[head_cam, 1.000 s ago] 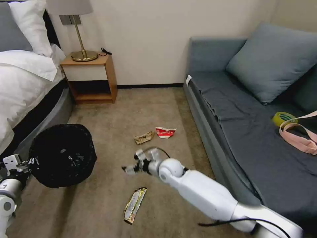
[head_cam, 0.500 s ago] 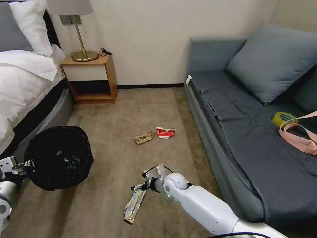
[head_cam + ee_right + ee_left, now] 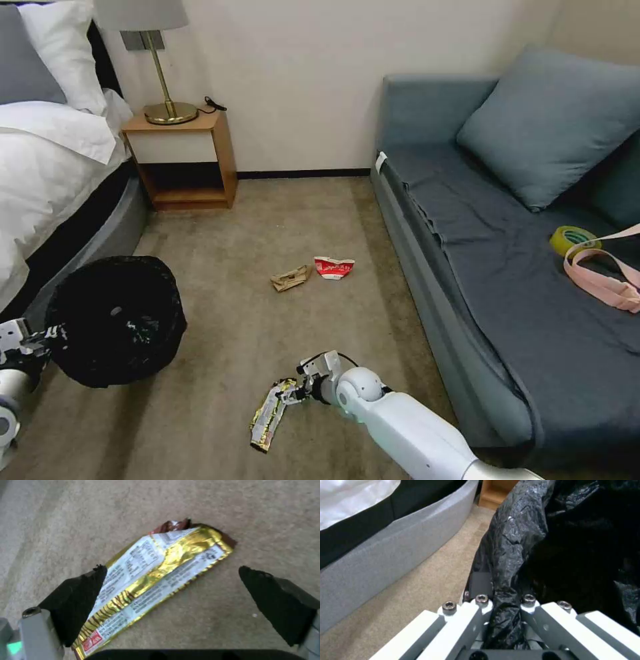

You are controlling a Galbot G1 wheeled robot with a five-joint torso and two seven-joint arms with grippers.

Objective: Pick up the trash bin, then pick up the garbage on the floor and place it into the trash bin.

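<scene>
With its fingers spread, the right hand point(image 3: 173, 590) is low over the gold snack wrapper point(image 3: 156, 580) on the carpet at 6 o'clock, and may slide off this flat foil, while the left hand point(image 3: 505, 620) pinches the trash bin point(image 3: 117, 320) rim at 8 o'clock.

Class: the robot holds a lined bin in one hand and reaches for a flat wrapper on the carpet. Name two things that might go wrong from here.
1. The wrapper lies flat on the carpet between the open fingers of the right hand; closing may scrape carpet or slide it away.
2. The left hand pinches the black liner at the trash bin rim, so the bag might slip or tear.
</scene>
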